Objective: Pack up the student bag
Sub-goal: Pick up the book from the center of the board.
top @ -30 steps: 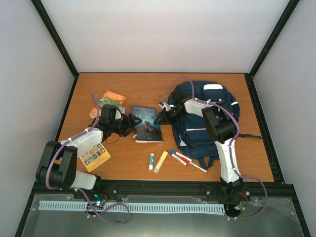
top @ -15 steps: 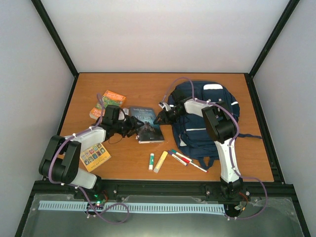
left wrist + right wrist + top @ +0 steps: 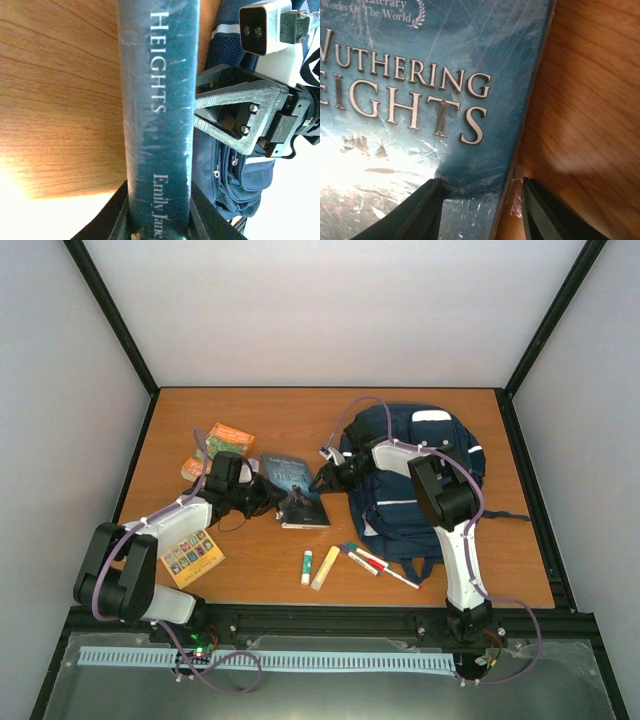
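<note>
The student bag (image 3: 430, 470), navy with white stripes, lies at the right of the table. Just left of it sits a teal book, "Wuthering Heights" (image 3: 298, 495). My left gripper (image 3: 272, 496) is at the book's left edge. In the left wrist view the book's spine (image 3: 157, 100) fills the gap of my left gripper (image 3: 159, 220), with both fingers against it. My right gripper (image 3: 322, 480) sits at the book's right edge, beside the bag. In the right wrist view my right gripper (image 3: 480, 210) is open, one finger over the cover (image 3: 420, 100) and one over bare table (image 3: 585, 100).
An orange and green book lies at the back left. A yellow card (image 3: 192, 556) sits front left. A glue stick (image 3: 307, 567), a yellow bar (image 3: 325, 567) and several markers (image 3: 375, 562) lie near the front edge, below the bag.
My left gripper has closed on the book's spine. The book now looks narrower and tipped up. The right arm has barely moved.
</note>
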`<action>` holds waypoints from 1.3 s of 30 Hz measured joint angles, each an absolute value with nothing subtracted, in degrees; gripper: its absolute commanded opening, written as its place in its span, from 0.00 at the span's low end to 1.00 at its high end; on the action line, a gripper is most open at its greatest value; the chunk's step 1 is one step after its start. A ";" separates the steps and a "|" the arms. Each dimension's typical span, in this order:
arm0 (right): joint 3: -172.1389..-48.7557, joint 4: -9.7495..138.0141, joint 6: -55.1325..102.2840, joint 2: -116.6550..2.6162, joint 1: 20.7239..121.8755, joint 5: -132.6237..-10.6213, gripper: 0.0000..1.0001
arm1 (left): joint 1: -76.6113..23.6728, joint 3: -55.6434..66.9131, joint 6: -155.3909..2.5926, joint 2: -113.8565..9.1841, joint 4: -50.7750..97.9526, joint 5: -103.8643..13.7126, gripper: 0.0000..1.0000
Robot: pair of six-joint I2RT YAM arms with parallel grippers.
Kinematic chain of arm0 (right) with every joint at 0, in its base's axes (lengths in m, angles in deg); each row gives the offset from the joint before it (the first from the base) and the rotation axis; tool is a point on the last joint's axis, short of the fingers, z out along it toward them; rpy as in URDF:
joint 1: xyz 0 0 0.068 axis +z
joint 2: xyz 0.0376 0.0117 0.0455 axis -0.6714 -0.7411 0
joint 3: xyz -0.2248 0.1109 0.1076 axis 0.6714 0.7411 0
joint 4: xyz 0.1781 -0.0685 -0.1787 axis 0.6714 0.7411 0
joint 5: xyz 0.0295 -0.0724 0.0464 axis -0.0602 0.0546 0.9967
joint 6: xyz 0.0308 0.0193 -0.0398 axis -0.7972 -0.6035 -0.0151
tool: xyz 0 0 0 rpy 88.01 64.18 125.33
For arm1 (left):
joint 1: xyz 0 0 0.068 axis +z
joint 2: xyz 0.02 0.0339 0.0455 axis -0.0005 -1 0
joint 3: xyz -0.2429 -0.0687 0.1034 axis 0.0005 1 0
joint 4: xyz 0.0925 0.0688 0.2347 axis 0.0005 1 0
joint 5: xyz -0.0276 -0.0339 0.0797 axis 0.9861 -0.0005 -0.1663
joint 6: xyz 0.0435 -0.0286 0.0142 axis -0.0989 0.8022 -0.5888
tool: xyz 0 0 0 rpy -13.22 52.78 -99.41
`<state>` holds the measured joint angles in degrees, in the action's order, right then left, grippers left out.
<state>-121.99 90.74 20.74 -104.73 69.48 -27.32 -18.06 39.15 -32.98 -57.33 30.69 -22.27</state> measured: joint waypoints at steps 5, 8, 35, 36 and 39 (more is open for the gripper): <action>-121.81 92.71 22.20 -102.44 70.25 -30.29 0.57 | -18.36 36.57 -36.01 -55.21 36.83 -23.64 0.02; -121.12 94.65 23.73 -98.52 70.14 -32.37 0.60 | -18.41 34.34 -38.79 -53.33 40.41 -23.82 0.01; -120.37 125.49 70.22 -60.19 59.21 -21.66 0.78 | -33.23 27.50 -75.36 -31.45 64.76 -10.46 0.01; -119.52 126.19 71.10 -60.06 59.34 -20.46 0.77 | -34.10 27.85 -76.17 -30.69 65.31 -10.20 0.01; -115.98 127.96 73.20 -60.10 60.74 -17.66 0.74 | -35.10 28.40 -77.54 -29.90 66.55 -9.74 0.01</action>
